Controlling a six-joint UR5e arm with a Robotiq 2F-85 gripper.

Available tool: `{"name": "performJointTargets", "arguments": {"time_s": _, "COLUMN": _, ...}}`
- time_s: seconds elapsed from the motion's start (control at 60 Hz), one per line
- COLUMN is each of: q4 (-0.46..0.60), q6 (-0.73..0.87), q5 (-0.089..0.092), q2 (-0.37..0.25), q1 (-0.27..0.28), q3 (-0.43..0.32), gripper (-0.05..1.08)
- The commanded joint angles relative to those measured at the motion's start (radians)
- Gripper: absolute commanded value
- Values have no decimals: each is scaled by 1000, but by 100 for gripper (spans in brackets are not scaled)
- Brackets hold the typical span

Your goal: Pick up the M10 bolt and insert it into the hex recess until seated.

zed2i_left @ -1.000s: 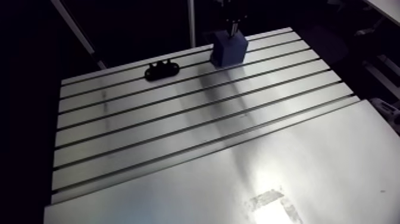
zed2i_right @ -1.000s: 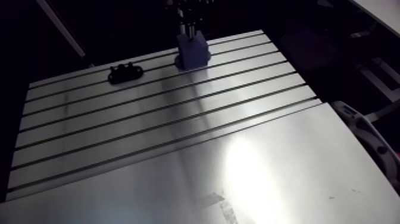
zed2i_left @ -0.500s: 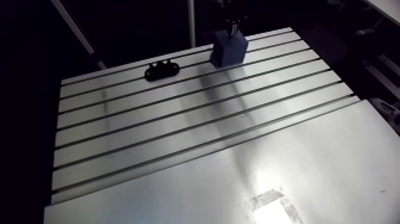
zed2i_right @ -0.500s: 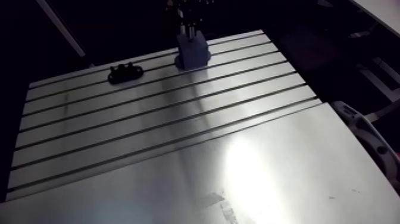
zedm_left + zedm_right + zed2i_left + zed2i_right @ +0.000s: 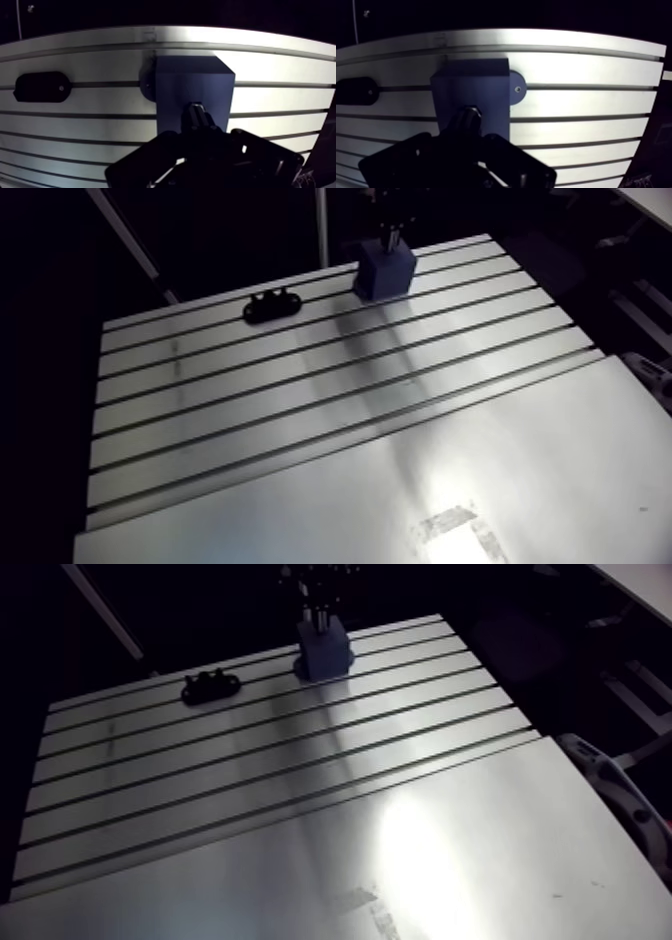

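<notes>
- Your gripper point(image 5: 199, 130) is clenched on the bolt point(image 5: 195, 112), as far as the wrist view lets me read it. The bolt points down at the top face of the blue block point(image 5: 175, 82), which stands at the far edge of the table point(image 5: 300, 408).
- The recess itself is hidden under the bolt and the gripper, so you cannot check whether the bolt is already inside it or only above it.
- I think the main risk is this: if the bolt is a little tilted, or its hex is turned against the recess, it can rest on the rim and jam. A harder push could then make it slip in the grip.
- The block seems to be fixed by two round feet, one on each side, each with a screw, so a sideways push would probably not turn it.
- The surface is smooth, bright aluminium with long slots. A dropped bolt could roll into a slot, or off the far edge just beside the block.
- There is enough room: only a flat black part point(image 5: 272, 305) lies on the table, well apart from the block.
</notes>
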Motion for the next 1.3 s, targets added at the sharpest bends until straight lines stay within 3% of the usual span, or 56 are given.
{"name": "performJointTargets", "arguments": {"time_s": 0.017, "q4": 0, "q6": -2, "q5": 0, "q2": 0, "q1": 0, "q3": 5, "gripper": 108}}
{"name": "performJointTargets", "arguments": {"time_s": 1.3, "q4": 0, "q6": -3, "q5": -1, "q2": -9, "q1": -5, "q3": -3, "gripper": 108}}
